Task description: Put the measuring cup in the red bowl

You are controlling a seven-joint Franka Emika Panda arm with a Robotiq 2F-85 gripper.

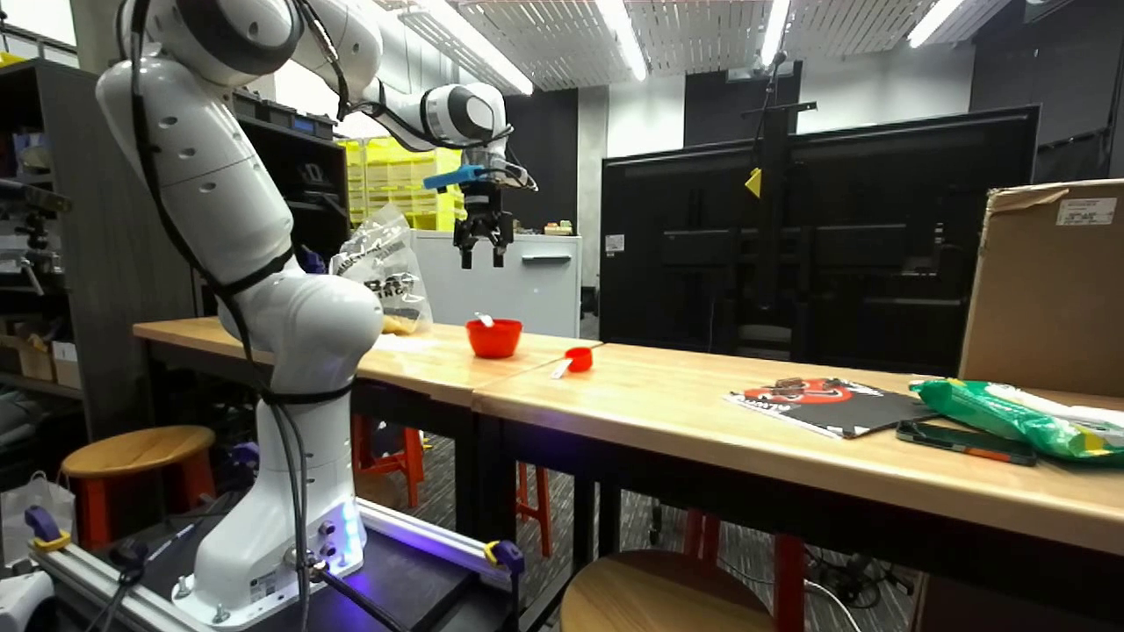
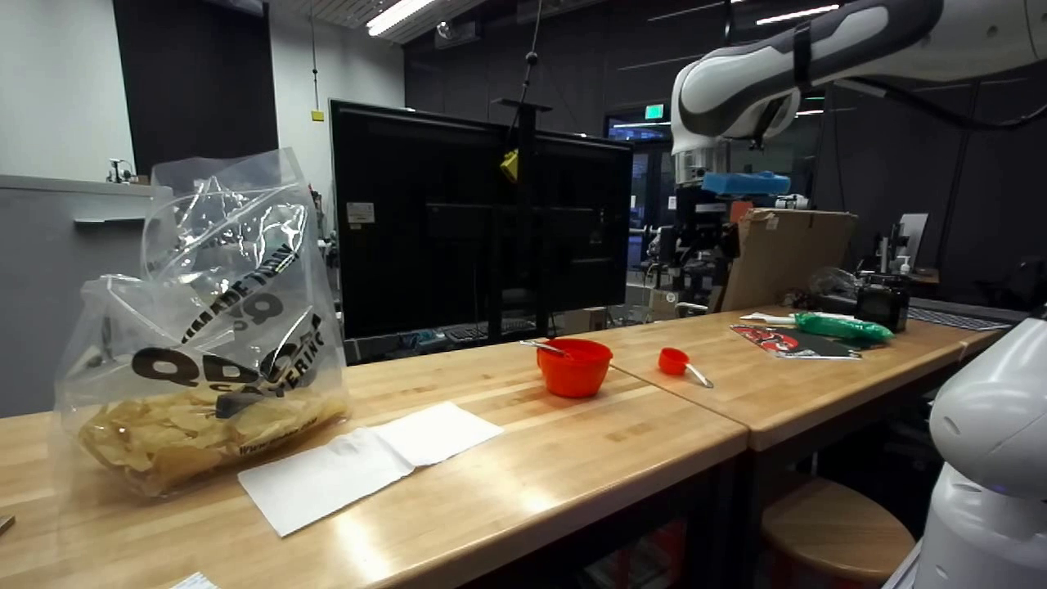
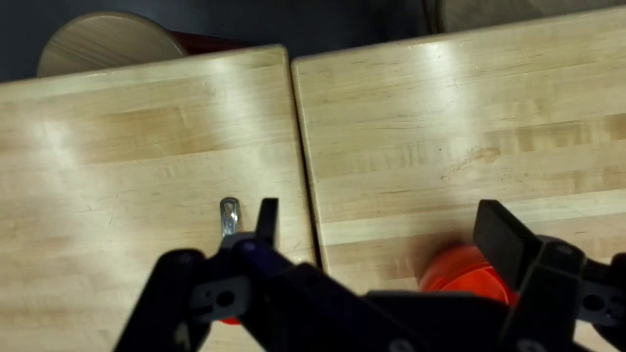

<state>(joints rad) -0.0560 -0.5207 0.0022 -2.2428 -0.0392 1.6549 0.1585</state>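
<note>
Gripper [image 3: 375, 210] is looming nearest, wrist view: jaws standing well apart, tabletop [image 3: 420, 112] and seam [image 3: 304, 161] showing between the tips. Nothing is being held; I'm judging the pick not yet begun. Measuring cup [image 3: 229, 215] is lying on one side of the seam, mostly hiding behind a finger [image 3: 267, 220]; red bowl [image 3: 455, 276] is sitting on the opposite side, partly masked too. Gripper is hanging roughly between them, probably so either is lying a short shift away. Next, in an exterior view, arm [image 1: 320, 325] is arching over the tabletop, fingers pointing down, well above cup and bowl, presumably giving the tips room over the rim. Black sheet [image 1: 843, 412] and green packet [image 1: 1019, 417] are lying well off, likely not mattering. Also in an exterior view, clear bag [image 2: 229, 352] and white paper [image 2: 352, 470] are occupying the bowl's side of the seam. Cup is resting just beside that seam, handle [image 2: 700, 376] slanting down to the wood, perhaps because its weight is tipping the cup; this thin handle is offering a plausible grip. Pale utensil [image 2: 546, 348] is leaning across the bowl's rim, possibly crowding the opening at release. Fingertips are going dark against dark there, so the jaw gap is not reading.
</note>
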